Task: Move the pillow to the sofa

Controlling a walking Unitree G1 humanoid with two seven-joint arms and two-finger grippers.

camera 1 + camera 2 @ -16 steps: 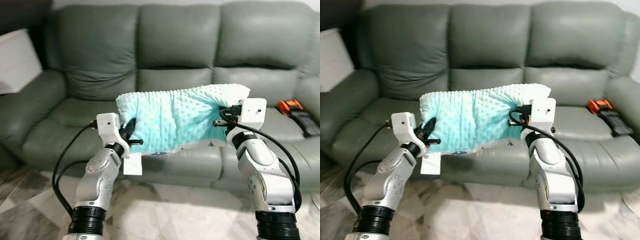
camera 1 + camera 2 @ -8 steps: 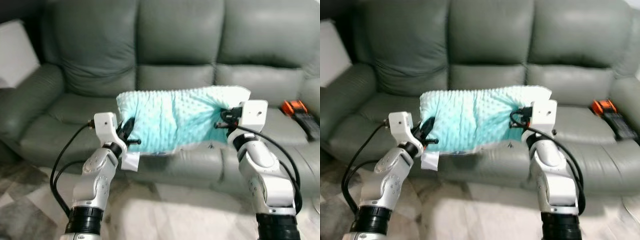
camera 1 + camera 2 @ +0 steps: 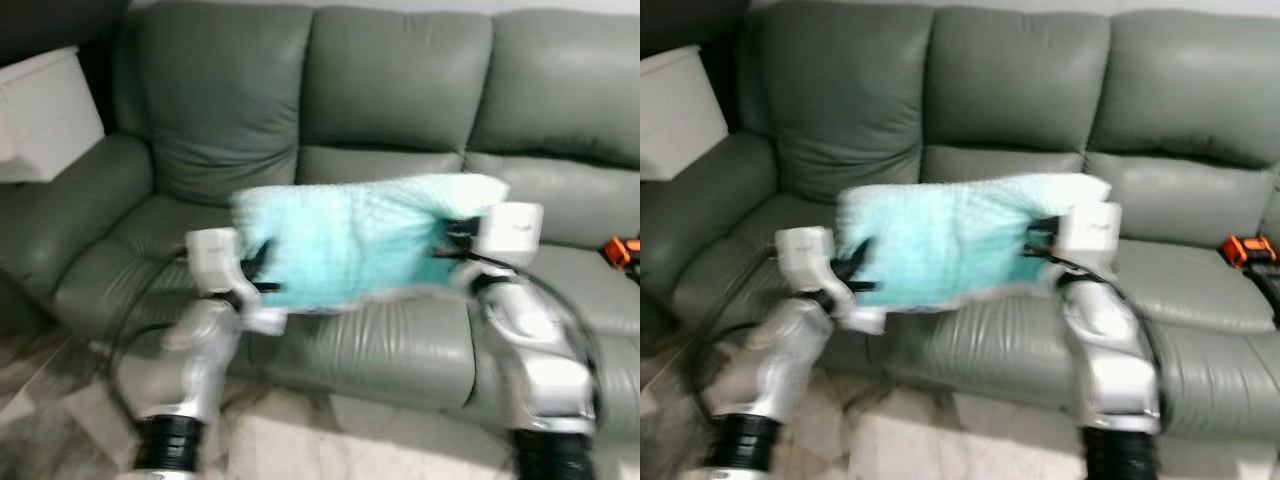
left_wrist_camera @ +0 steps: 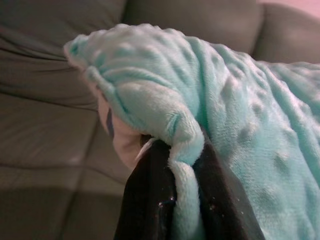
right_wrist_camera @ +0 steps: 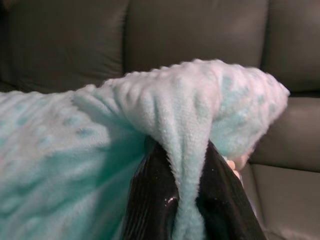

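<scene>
A: What is seen from the head views?
B: A mint pillow (image 3: 355,240) is held up in front of the grey sofa (image 3: 400,100), stretched between the left gripper (image 3: 258,272) and the right gripper (image 3: 450,240). The seat cushions behind are open; an orange object (image 3: 1246,248) lies at the far right, and a white box (image 3: 45,115) stands at the left armrest. The frames are blurred.

A: And from the left wrist?
B: A fold of the pillow's edge is pinched between the black fingers (image 4: 150,195).

A: The right wrist?
B: The opposite edge is clamped between its fingers (image 5: 150,195), with the sofa back beyond.
</scene>
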